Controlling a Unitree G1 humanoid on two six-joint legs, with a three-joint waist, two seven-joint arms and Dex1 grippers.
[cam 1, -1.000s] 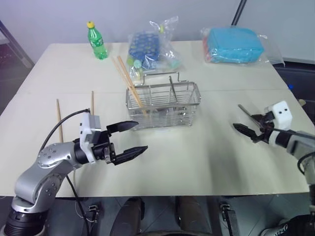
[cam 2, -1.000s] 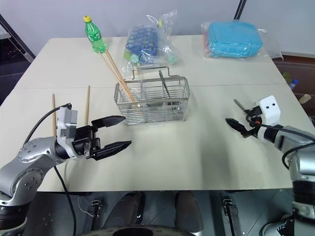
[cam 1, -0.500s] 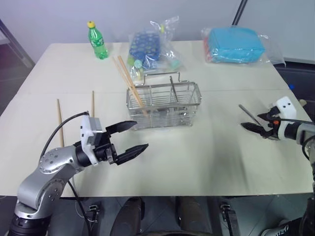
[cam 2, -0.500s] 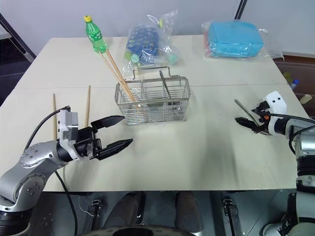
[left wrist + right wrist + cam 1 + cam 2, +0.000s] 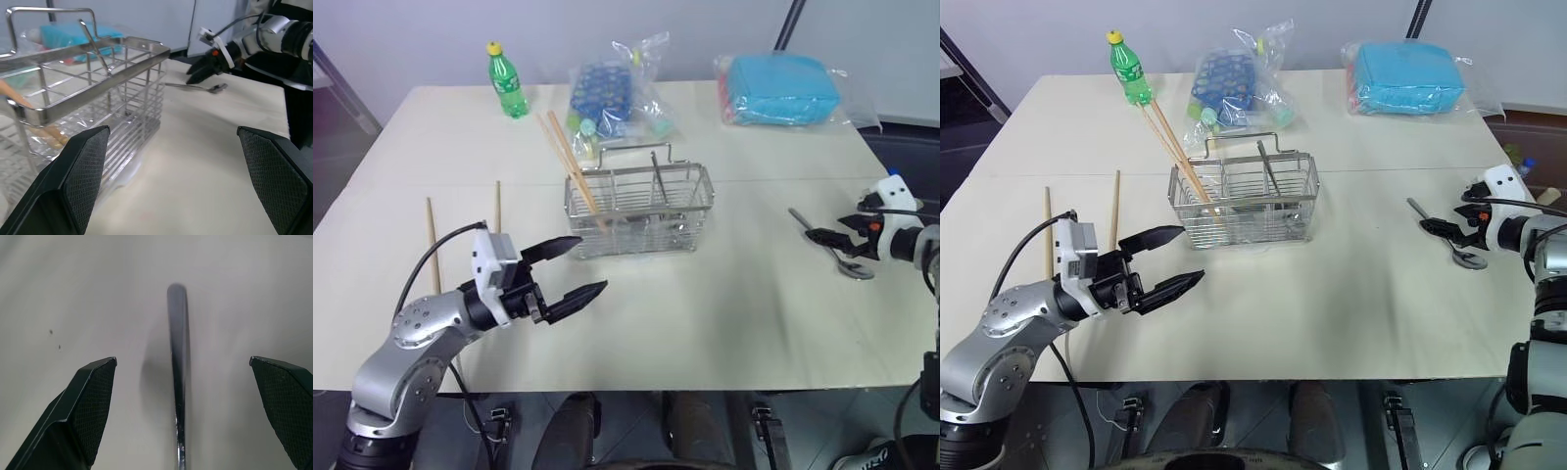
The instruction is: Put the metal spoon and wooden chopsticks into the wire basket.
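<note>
The wire basket point(image 5: 639, 206) stands mid-table, with two wooden chopsticks point(image 5: 566, 157) leaning out of its left end and a metal utensil point(image 5: 656, 174) upright inside. Two more wooden chopsticks point(image 5: 431, 245) point(image 5: 497, 206) lie flat on the table to the basket's left. The metal spoon point(image 5: 830, 247) lies on the table at the right. My right gripper point(image 5: 832, 237) hovers open over the spoon's handle point(image 5: 177, 382), a finger on either side and apart from it. My left gripper point(image 5: 590, 264) is open and empty, held above the table in front of the basket's left end point(image 5: 98, 78).
At the table's far side stand a green bottle point(image 5: 507, 83), a clear bag of blue items point(image 5: 612, 93) and a teal pack in plastic point(image 5: 778, 90). The spoon lies close to the table's right edge point(image 5: 901, 313).
My right gripper has moved to the right and now straddles the spoon's handle. The left gripper has kept its place, still open.
</note>
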